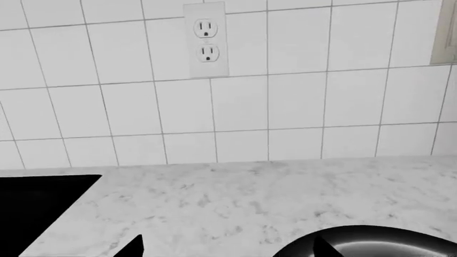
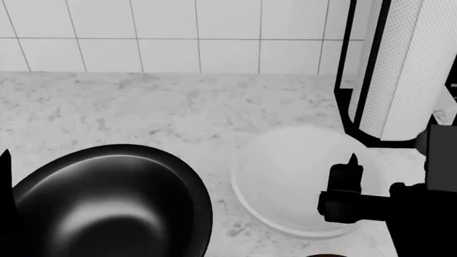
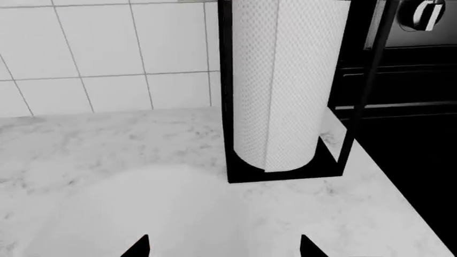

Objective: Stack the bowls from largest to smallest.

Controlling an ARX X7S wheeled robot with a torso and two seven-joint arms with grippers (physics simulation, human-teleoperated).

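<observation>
Hovering over the white bowl [image 2: 296,179] just beside the black bowl [image 2: 107,201], the right gripper [image 2: 350,184] stood spread wide, empty; next, presumably, grasping its rim. Left gripper's state unclear.

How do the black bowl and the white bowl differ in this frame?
The black bowl is glossy, with bright reflections inside; the white bowl is matte and nearly blends into the marble counter. In the head view the black bowl looks larger. The right gripper hangs over the white bowl's rim on the paper-towel roll side; nothing covers the black bowl's inside. Both are round, upright, empty and apart on the counter.
</observation>
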